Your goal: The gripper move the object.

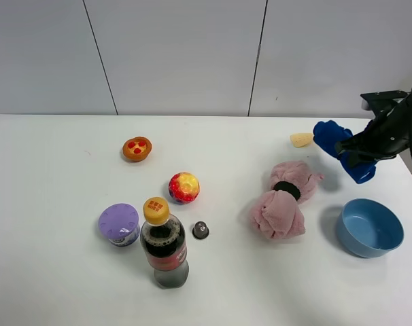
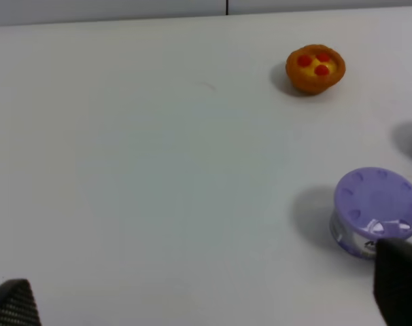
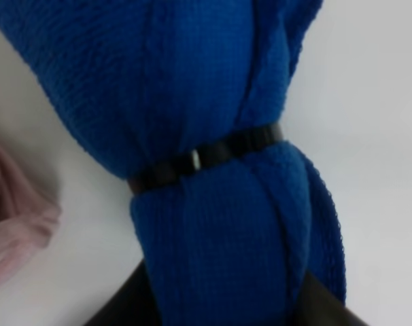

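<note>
A blue cloth roll bound with a black band sits in my right gripper at the far right of the table, just behind the blue bowl. In the right wrist view the blue cloth fills the frame, with the dark fingers closed on its lower half. My left gripper is open and empty. Its fingertips stand wide apart, near the purple container. The left arm is out of the exterior high view.
A pink cloth roll lies left of the bowl, with a yellow piece behind it. To the left are an orange tart, a red-yellow ball, a purple container, a cola bottle and a small black cap.
</note>
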